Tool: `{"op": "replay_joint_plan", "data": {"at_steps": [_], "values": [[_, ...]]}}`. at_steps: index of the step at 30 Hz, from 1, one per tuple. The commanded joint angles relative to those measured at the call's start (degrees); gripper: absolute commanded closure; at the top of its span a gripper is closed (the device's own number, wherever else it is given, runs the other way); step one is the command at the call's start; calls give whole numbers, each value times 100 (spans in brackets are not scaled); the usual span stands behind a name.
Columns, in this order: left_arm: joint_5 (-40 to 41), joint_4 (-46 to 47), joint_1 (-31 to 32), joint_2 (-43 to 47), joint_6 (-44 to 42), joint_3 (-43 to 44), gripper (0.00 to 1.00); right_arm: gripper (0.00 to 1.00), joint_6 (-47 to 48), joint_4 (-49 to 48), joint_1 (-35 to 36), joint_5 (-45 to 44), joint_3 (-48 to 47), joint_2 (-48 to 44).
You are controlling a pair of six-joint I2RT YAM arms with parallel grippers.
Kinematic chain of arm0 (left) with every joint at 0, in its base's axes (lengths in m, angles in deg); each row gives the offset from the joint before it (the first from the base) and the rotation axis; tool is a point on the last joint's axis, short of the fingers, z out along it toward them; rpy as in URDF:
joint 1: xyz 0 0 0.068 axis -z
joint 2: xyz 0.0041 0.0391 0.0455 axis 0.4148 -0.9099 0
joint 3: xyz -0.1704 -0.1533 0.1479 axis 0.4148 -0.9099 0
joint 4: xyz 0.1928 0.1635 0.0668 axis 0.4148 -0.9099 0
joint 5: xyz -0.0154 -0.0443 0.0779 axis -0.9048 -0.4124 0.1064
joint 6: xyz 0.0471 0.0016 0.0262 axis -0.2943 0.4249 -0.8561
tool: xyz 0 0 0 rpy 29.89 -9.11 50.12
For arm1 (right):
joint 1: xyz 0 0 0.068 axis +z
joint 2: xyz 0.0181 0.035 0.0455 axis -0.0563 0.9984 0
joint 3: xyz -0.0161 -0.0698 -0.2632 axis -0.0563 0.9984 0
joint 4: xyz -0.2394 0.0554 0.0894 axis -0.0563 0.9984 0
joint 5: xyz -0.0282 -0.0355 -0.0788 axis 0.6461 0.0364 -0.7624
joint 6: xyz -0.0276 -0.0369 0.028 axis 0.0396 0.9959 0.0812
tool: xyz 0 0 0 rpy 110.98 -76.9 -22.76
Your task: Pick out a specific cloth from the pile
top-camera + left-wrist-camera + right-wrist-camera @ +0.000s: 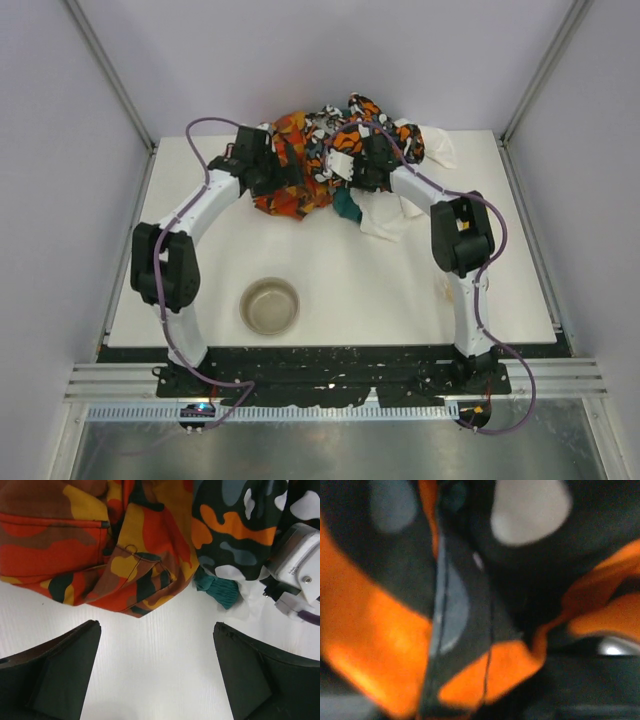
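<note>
Plainly, the heap of colourful fabrics (330, 165) sprawls left to right across the overhead frame's upper centre (the plain dark grey cloth, and its axis, cannot be made out). Left gripper (156, 627) gapes wide beside the orange-red cloth (75, 555); right gripper (355, 170) is sunk in black-white-orange blotched fabric (395, 645), jaws hidden.

Top view's evenly lit and sharp, just soft shadows on the white table (400, 290). Left wrist cam's bright and crisp, my left fingers (55, 675) dark at the bottom. Right wrist cam's shoved into the pile (470, 630), so it's one dim, blurry smear.
</note>
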Motion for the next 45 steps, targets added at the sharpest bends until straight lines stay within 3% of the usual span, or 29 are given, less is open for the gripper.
{"op": "replay_joint_plan", "data": {"at_steps": [1, 6, 12, 24, 33, 41, 43, 45], "values": [[-453, -10, 7, -413, -72, 645, 0, 95, -942, -1409, -47, -865, -213, 179], [-1156, 218, 68, -977, 147, 1252, 0, 95, -1682, -2523, -56, -532, 119, -838], [-1350, 746, 244, -1486, 437, 1700, 3, 95, -2447, -3344, -56, -575, 762, -1807], [-815, 466, 376, -2805, 1018, 3335, 26, 95, -2807, -3292, -231, -286, 912, -2195], [-489, 685, 376, -2823, 1079, 3292, 26, 95, -3001, -3142, -810, -136, 877, -2274], [-375, 1150, 367, -3244, 1272, 3678, 26, 95, -3028, -2835, -1145, 644, 868, -2283], [-497, 1291, 349, -3429, 1430, 3862, 30, 95, -3045, -2616, -1189, 882, 772, -2231], [-699, 1519, 349, -3587, 1588, 4081, 45, 95, -2966, -2335, -1190, 1154, 675, -2160]]}}
